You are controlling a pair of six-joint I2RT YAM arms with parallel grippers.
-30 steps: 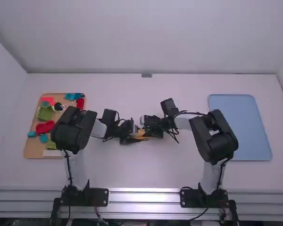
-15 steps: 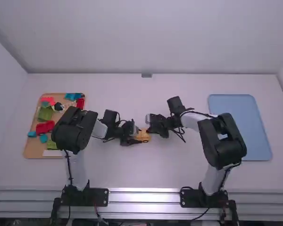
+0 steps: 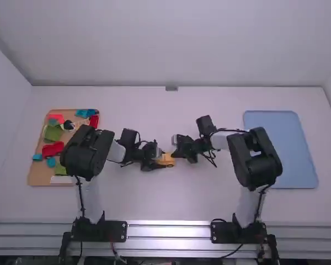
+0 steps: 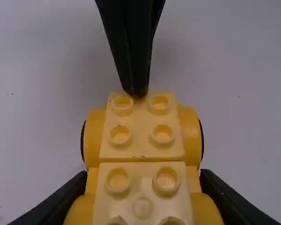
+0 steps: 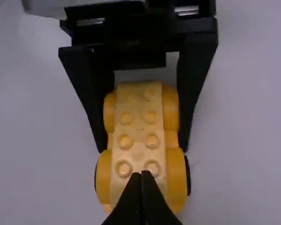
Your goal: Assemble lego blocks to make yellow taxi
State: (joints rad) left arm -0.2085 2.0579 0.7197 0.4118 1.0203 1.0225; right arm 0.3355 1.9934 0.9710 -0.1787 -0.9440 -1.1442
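Observation:
In the high view my left gripper [image 3: 155, 160] is at the yellow lego car [image 3: 166, 159] from its left, and my right gripper [image 3: 178, 149] is at the car's right end. The left wrist view has the car [image 4: 142, 140], pale yellow studded blocks on top and rounded wheel parts along both sides, between the fingers of my left gripper [image 4: 143, 187]. Seen in the right wrist view, those fingers close on the sides of the car [image 5: 138, 136] near its middle. My right gripper [image 5: 141, 180] is shut, its tips together over the car's end.
At the left a wooden tray [image 3: 37, 175] holds several blocks, including a red block [image 3: 52, 149], a green block [image 3: 53, 134] and a blue block [image 3: 84, 112]. A blue tray [image 3: 281, 149] lies at the right.
My right gripper has moved a little to the right, staying at the car's right end, and has shifted only slightly since. The left arm and the car have stayed in place.

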